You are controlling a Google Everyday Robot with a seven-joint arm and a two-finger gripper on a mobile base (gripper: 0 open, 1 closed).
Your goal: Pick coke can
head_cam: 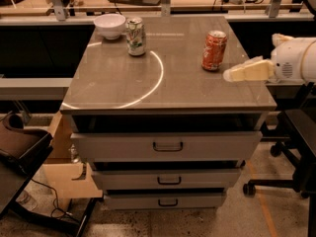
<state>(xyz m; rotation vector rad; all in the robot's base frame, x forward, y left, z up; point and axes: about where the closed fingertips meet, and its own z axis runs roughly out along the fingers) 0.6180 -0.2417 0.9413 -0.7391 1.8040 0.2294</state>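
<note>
Coke can (214,50) not picked yet; task barely begun. Drawer cabinet (168,93) top spreads left of my gripper (236,74), which hovers over its right edge holding nothing; how far open, I cannot tell. White bowl (109,25) and white and green can (135,36) sit well left. Coke can stands upright just left of my gripper, apart. Left: reach, grasp, lift.

Gripper (229,74) right of coke can (214,50); gap clear.
</note>
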